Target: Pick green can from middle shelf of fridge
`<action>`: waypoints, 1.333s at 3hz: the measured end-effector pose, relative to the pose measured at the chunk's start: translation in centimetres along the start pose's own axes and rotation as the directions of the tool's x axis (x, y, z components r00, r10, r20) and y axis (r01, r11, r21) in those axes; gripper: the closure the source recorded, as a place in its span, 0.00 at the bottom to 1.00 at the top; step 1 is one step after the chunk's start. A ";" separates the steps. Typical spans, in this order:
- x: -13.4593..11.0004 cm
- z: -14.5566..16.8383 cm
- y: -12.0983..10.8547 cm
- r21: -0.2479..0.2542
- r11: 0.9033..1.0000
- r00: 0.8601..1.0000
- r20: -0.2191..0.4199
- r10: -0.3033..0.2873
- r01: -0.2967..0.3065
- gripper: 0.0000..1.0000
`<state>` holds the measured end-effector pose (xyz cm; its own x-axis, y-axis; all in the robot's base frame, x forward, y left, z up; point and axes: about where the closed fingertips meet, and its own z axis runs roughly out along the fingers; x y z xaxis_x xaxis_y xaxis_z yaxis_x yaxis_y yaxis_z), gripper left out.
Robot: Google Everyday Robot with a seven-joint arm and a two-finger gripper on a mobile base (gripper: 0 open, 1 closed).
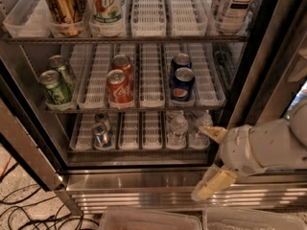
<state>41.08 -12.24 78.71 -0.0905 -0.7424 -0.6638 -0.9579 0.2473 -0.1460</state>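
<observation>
Two green cans stand in the leftmost lane of the middle shelf [151, 108] of the open fridge [144, 186], the front one [55, 87] near the shelf edge and the other [63, 69] right behind it. My gripper [207, 161] is low at the right, in front of the fridge's bottom shelf and steel base. It is far to the right of and below the green cans. It is open and empty, with one pale finger [212, 132] up by the bottom shelf and the other [211, 186] down by the base.
Two red cola cans [119, 87] and two blue Pepsi cans [183, 84] stand in lanes further right on the middle shelf. The top shelf holds a gold can [62, 6] and bottles [106, 4]. The bottom shelf holds small cans [100, 133] and water bottles [177, 128]. Cables [24, 210] lie on the floor at the left.
</observation>
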 end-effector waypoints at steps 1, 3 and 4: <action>-1.9 0.1 -0.8 0.072 0.997 0.995 0.102 -0.022 0.014 0.00; -3.1 0.7 -0.7 0.053 0.999 0.975 0.223 0.001 -0.013 0.00; -4.4 0.9 -1.2 0.075 0.994 0.872 0.489 0.034 -0.080 0.00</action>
<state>42.88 -8.74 81.12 0.0223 -0.3344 -0.9422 -0.9246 0.3516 -0.1467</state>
